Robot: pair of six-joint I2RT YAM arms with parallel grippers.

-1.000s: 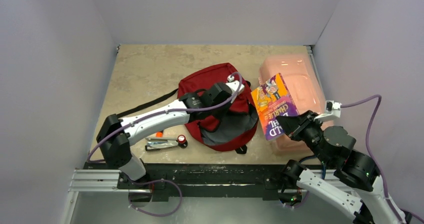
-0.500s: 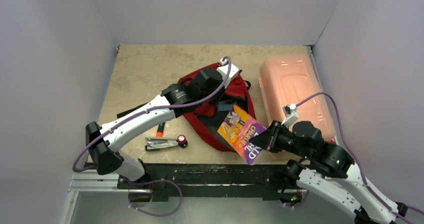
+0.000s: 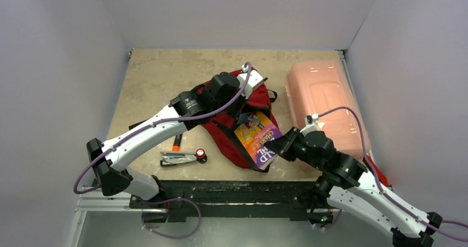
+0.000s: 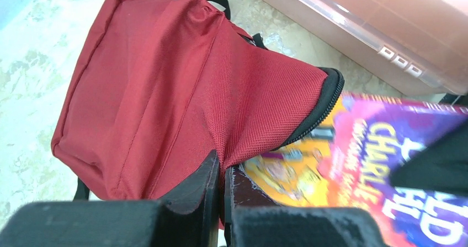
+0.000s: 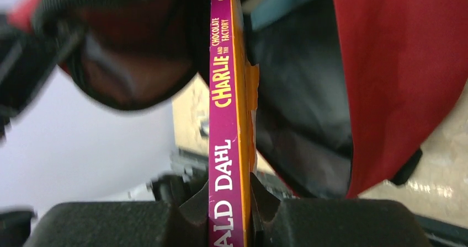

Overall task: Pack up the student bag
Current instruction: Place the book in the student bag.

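The student bag [image 3: 234, 139] is a dark red backpack lying mid-table, its black-zippered mouth held open. My left gripper [image 3: 244, 105] is shut on a pinch of the bag's red fabric [image 4: 165, 81] next to the zipper, jaws [image 4: 222, 172] pressed on the cloth. My right gripper [image 3: 279, 146] is shut on a colourful Roald Dahl paperback [image 3: 258, 138], gripping it by the pink spine [image 5: 226, 120] between the fingers [image 5: 229, 194]. The book's far end reaches into the bag's dark opening [image 5: 298, 109]. In the left wrist view, the book's cover [image 4: 364, 164] lies under the zipper edge.
A pale pink translucent box [image 3: 325, 103] lies at the right, close beside the bag [image 4: 386, 32]. An orange marker [image 3: 175, 143] and a metal tool [image 3: 179, 157] with a red-and-black round piece [image 3: 201, 154] lie left of the bag near the front edge.
My right gripper carried the book from over the pink box leftwards and down into the bag's mouth. My left gripper pulled the bag's fabric up and towards the back.
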